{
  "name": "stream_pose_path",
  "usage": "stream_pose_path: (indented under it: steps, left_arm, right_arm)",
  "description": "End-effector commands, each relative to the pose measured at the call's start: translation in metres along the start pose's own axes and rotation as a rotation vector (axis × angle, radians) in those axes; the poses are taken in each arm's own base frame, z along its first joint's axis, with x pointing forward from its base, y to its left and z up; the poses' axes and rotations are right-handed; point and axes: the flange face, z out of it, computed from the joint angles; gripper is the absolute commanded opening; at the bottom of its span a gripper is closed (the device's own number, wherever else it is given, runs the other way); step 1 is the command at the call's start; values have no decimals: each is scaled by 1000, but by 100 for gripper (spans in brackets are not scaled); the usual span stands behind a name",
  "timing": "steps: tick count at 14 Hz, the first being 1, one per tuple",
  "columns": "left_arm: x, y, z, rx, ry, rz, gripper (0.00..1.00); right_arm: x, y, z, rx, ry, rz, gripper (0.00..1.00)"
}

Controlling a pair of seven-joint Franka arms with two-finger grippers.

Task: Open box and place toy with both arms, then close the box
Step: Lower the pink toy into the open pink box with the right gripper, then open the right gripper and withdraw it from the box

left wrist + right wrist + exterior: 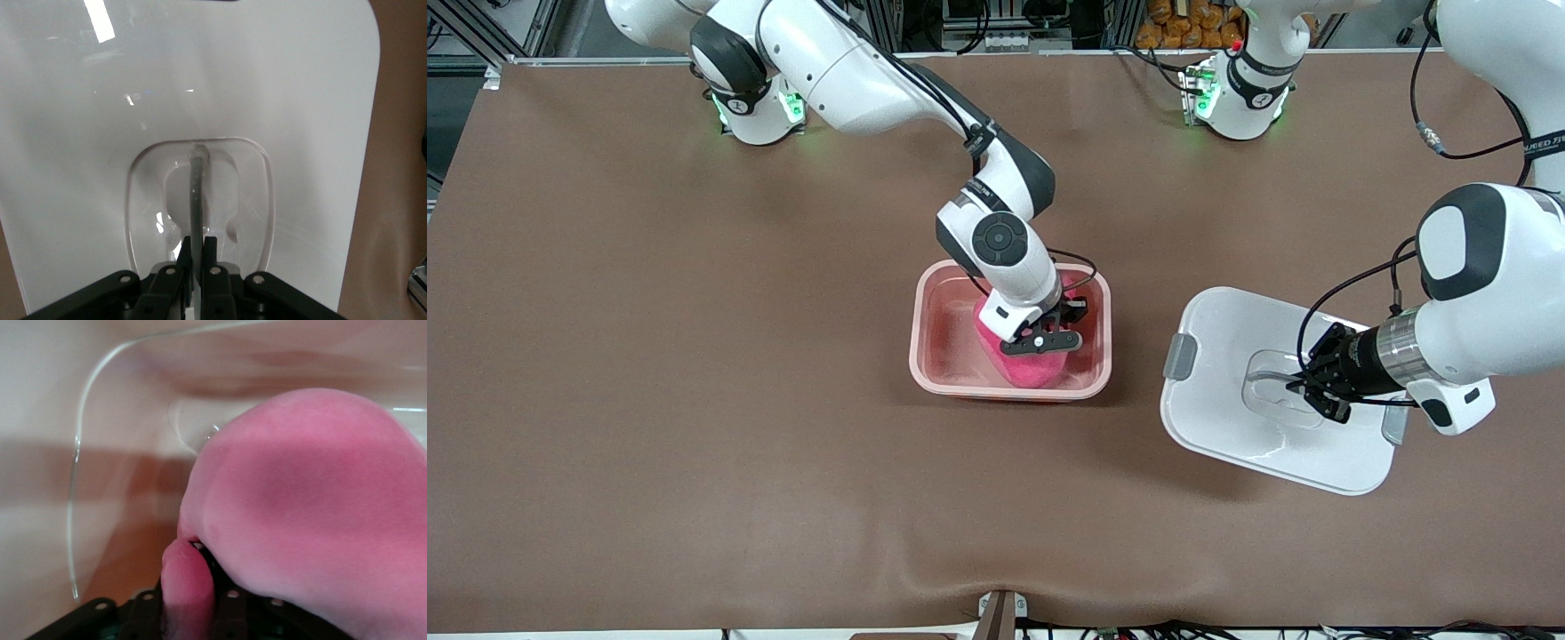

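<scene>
The pink translucent box (943, 356) stands open in the middle of the table. The hot-pink plush toy (1036, 369) sits inside it, near the middle. My right gripper (1049, 342) is down in the box, opening around a small part of the toy; the wrist view shows the toy's body (313, 507) and a pink nub between the jaws. The white lid (1227, 400) is held up in the air beside the box, toward the left arm's end. My left gripper (1303, 384) is shut on the lid's clear handle (195, 190).
A grey clip (1181, 357) shows on the lid's edge facing the box. The brown table mat (694, 400) spreads around both. The arm bases stand at the table's edge farthest from the front camera.
</scene>
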Motion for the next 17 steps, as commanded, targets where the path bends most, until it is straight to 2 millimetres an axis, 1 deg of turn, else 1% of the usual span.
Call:
stream_pose_path:
  steps: [1, 2, 4, 6, 9, 12, 13, 14, 15, 17]
  left_arm:
    - [1, -3, -3, -6, -27, 19, 0]
    - [1, -3, -3, -6, -27, 19, 0]
    - [1, -4, -3, -4, -27, 19, 0]
    - [1, -3, -3, -6, -27, 19, 0]
    - [1, -4, -3, -4, -27, 19, 0]
    - [1, -3, -2, -3, -28, 18, 0]
    - [1, -3, -2, -3, -28, 18, 0]
    - [1, -3, -2, -3, -28, 18, 0]
    - [1, -3, -2, -3, -28, 18, 0]
    - [0, -3, -2, -4, -28, 20, 0]
  right_arm:
    - [-1, 10, 20, -48, 1, -8, 100]
    - [2, 12, 16, -47, 3, -9, 100]
    - [9, 12, -2, -41, 14, -7, 100]
    - [23, 24, -23, -45, 4, 20, 100]
    - [30, 22, -59, -33, 10, 30, 100]
    - [31, 12, -96, -6, 39, 23, 100]
    - [33, 10, -113, 8, 52, 25, 100]
    - [35, 7, -139, 25, 76, 23, 100]
    - [42, 15, -161, 35, 96, 39, 100]
    - [65, 52, -200, 4, 80, 90, 100]
